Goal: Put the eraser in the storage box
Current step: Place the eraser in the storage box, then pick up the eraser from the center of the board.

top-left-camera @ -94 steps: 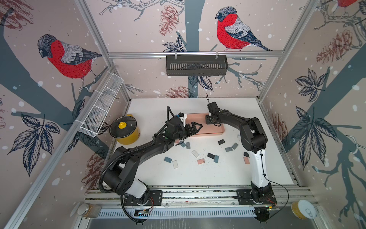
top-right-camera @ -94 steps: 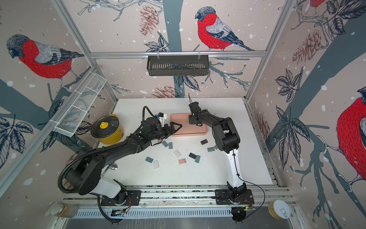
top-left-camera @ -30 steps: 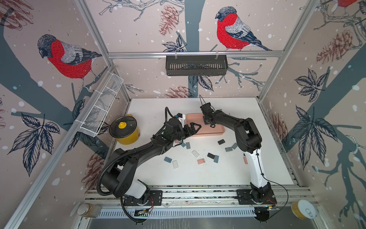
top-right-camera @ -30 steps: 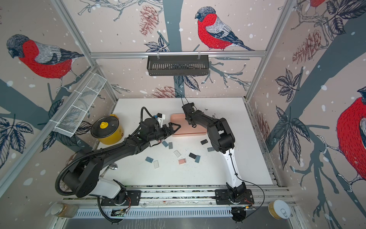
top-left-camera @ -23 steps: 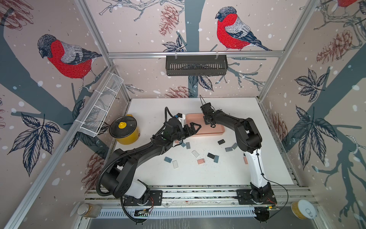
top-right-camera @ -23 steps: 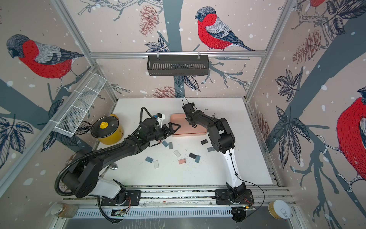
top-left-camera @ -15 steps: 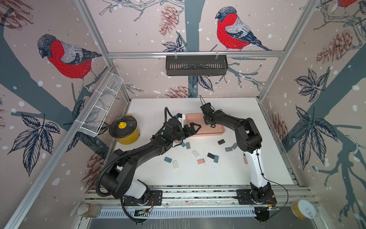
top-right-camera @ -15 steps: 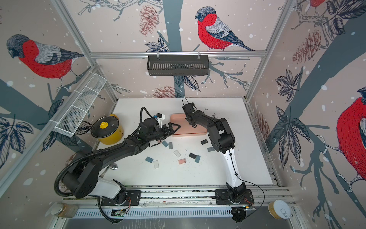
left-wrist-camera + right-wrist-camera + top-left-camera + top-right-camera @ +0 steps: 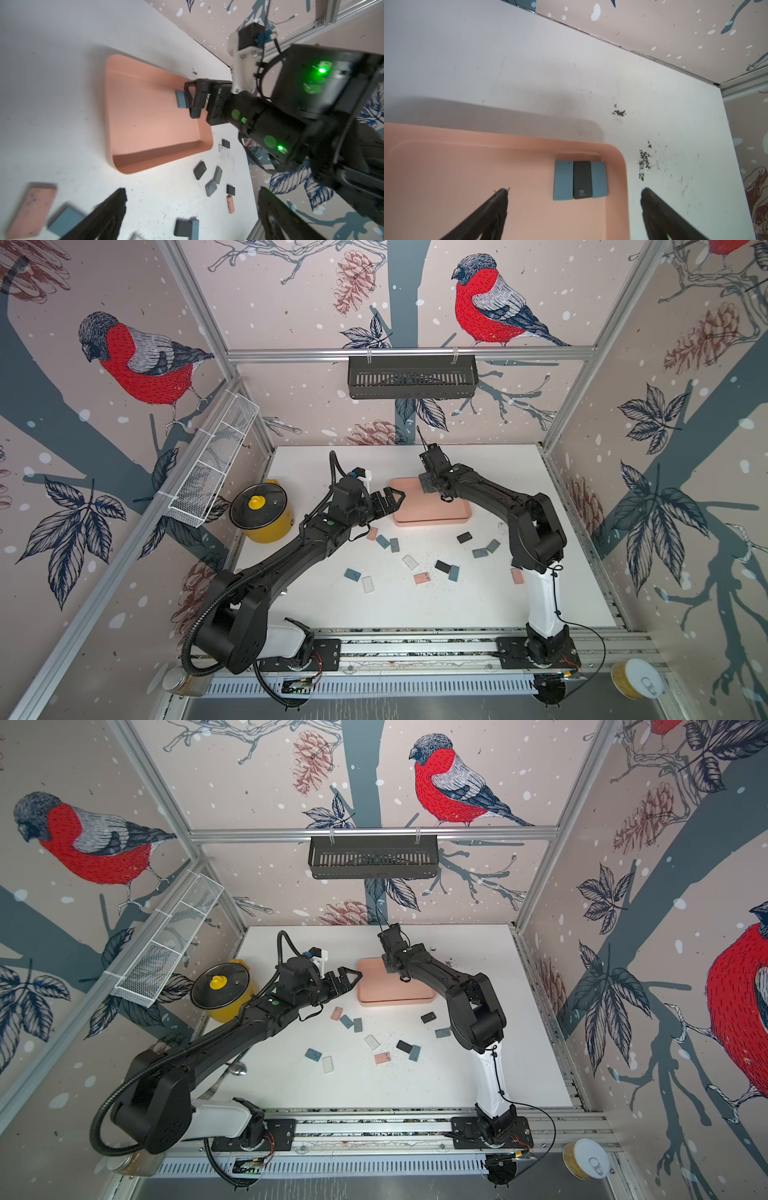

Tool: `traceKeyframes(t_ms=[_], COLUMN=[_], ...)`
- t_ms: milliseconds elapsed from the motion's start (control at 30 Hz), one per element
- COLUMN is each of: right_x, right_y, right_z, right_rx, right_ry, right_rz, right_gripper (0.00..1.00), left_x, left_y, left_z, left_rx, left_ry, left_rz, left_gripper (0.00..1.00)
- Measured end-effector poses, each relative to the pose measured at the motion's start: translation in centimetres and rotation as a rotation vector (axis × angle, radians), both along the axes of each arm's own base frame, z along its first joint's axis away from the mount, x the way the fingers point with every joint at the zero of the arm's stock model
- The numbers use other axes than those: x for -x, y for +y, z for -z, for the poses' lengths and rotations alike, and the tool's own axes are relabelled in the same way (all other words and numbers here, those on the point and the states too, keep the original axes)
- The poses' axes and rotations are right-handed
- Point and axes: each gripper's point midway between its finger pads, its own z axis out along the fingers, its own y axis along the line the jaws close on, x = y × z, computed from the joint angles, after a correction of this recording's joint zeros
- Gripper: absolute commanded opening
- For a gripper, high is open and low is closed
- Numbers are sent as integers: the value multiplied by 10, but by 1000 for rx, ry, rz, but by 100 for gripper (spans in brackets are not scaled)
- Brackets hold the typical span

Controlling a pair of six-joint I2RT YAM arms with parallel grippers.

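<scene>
Right jaws spread above eraser (image 9: 582, 179) in storage box (image 9: 619, 166); loose erasers (image 9: 442, 566) beside.

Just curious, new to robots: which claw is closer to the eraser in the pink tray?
Right. The right gripper hangs open over the eraser in a corner of the storage box; the left gripper is outside its opposite end.

Left wrist view: pink eraser (image 9: 31, 209) blurred, left fingers (image 9: 110, 216) cut off by the edge
</scene>
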Motion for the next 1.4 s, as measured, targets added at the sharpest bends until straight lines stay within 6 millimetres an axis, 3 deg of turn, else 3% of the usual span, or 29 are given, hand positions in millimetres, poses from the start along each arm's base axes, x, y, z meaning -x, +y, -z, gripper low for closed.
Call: traceKeyframes(t_ms=[100, 333, 467, 700, 833, 1133, 1400], right_x=[16, 71, 101, 142, 156, 168, 169], right_y=[10, 32, 40, 46, 46, 37, 36], right_z=[-17, -33, -34, -18, -11, -4, -3], right_rx=[-55, -169, -235, -306, -325, -348, -356], right_ry=[-19, -13, -4, 39, 55, 53, 49], right_rz=[-33, -143, -191, -240, -261, -250, -245], right_gripper=[99, 99, 99, 99, 99, 99, 99], left_x=[-1, 7, 7, -18, -15, -10, -12], left_y=[17, 61, 63, 55, 57, 64, 65], left_z=[1, 32, 51, 103, 135, 174, 186], left_rx=[-96, -342, -418, -555, -619, -701, -793], left_ry=[-1, 16, 42, 205, 288, 373, 361], left_rz=[-52, -147, -113, -64, -39, -15, -7], left_gripper=[98, 98, 98, 98, 98, 94, 81])
